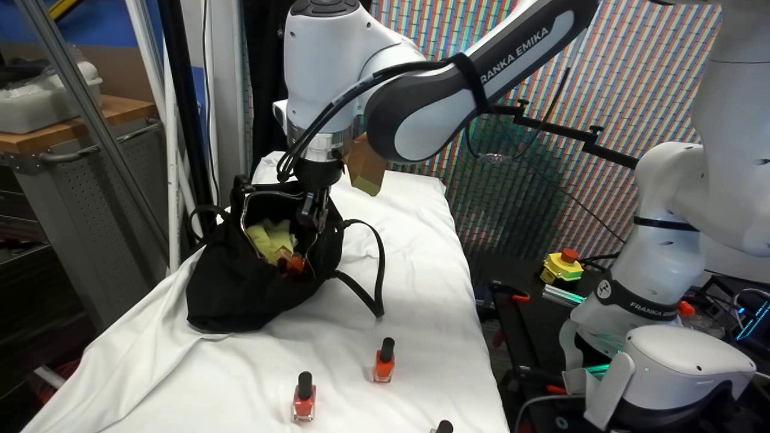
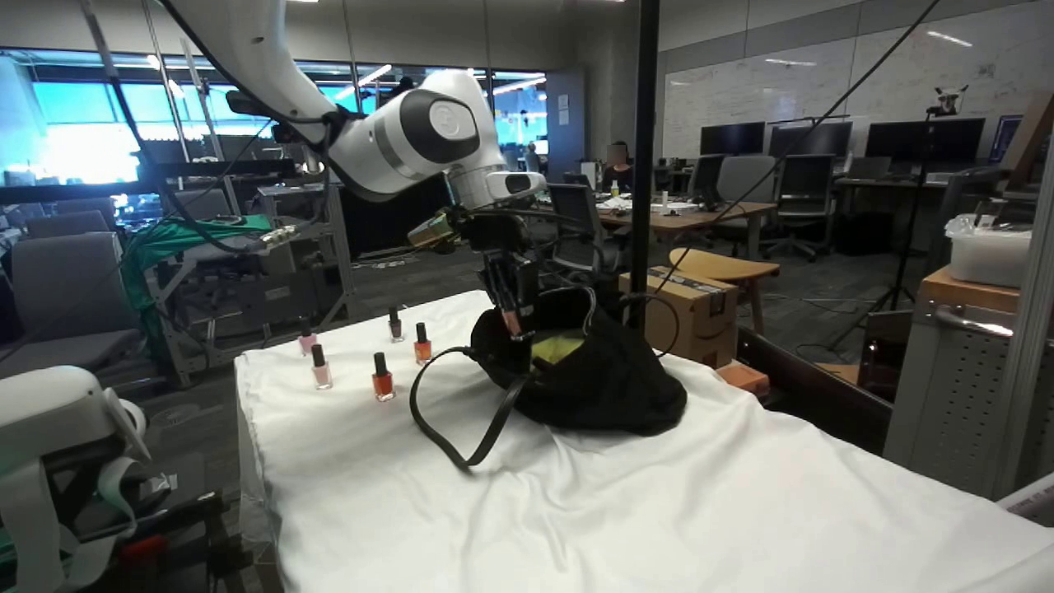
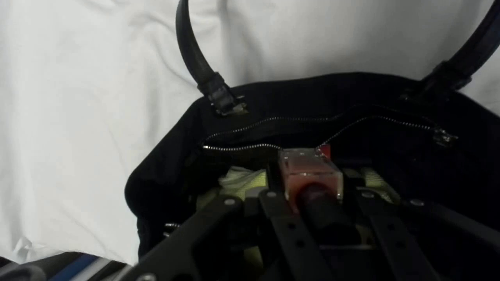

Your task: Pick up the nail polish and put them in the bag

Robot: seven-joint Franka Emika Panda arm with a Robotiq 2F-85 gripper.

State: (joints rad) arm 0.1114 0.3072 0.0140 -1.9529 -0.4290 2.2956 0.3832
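In an exterior view, five bottles (image 2: 383, 384) on the counter (image 2: 346, 486); in an exterior view, my hand (image 1: 314, 220) in the mouth of the bag (image 1: 240, 285). Wrist view: I'm gripping one nail polish (image 3: 308, 171) there. Placing, I'd say; next, lower and release.

Nail polish (image 2: 383, 384) red, orange, pink — bag (image 2: 609, 399) black, cloth (image 2: 741, 494) white.

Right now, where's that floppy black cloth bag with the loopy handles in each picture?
In an exterior view, the black cloth bag with looped handles sits left of centre.
In an exterior view, the bag sits just right of and below centre.
In the wrist view, the bag stretches across the lower middle and right.
Shared landmark: crumpled yellow-green stuff inside the bag.
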